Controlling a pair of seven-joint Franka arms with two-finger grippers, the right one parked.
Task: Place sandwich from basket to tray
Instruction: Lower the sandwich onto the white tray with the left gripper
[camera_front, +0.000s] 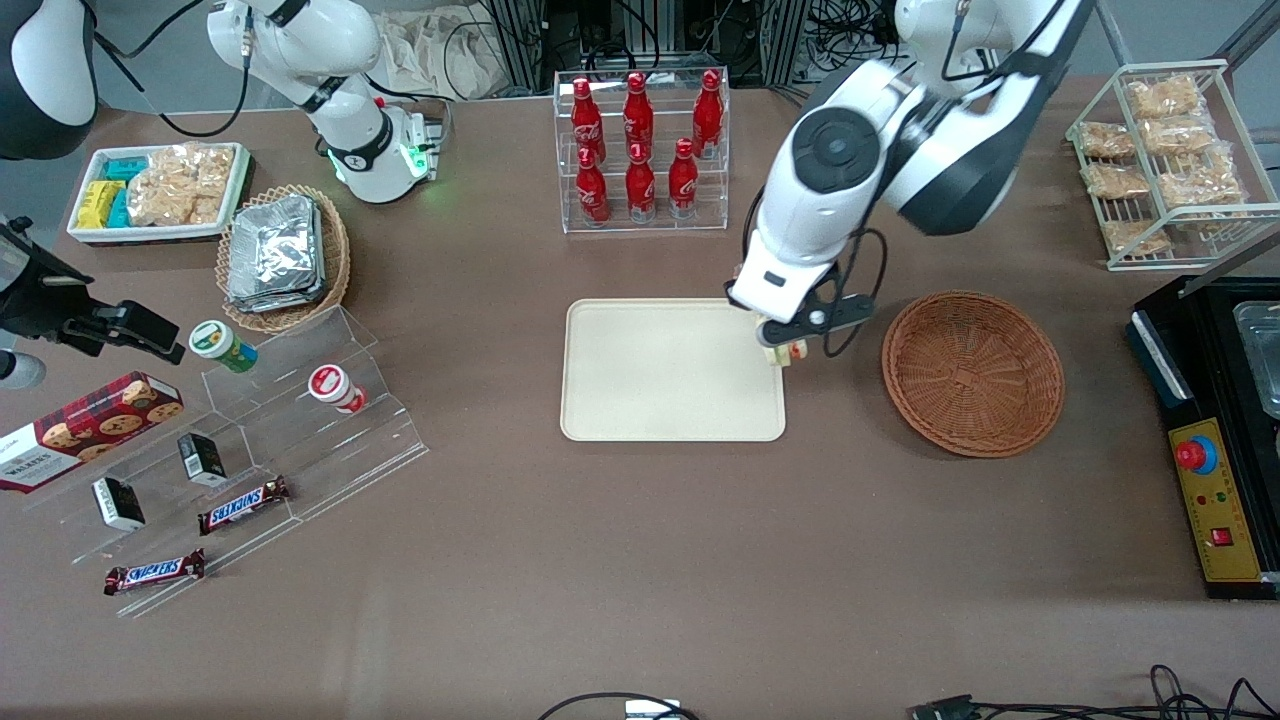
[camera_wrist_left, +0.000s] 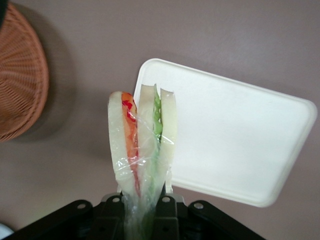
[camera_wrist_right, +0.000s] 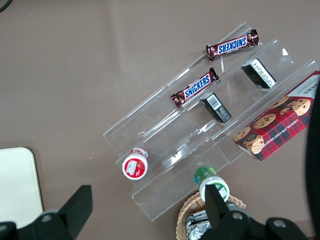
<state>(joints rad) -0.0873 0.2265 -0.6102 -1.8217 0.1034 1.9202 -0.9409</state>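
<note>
**Sandwich at tray edge**

Hand clamped on the sandwich, over the tray edge nearest the basket. Wedge is film-wrapped: white bread, red and green filling along the cut edge. Tray is cream, flat, with rounded corners. Basket is round reddish-brown wicker, just beside the tray on the brown bench. Red bottles stand in a clear rack, farther from the camera than the tray.

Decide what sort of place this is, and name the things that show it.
Probably a robotics lab set up as a mock snack shop: racked cola bottles, Snickers bars on clear steps, cables. The claw, shut on the sandwich, hangs over the tray edge nearest the basket.
</note>
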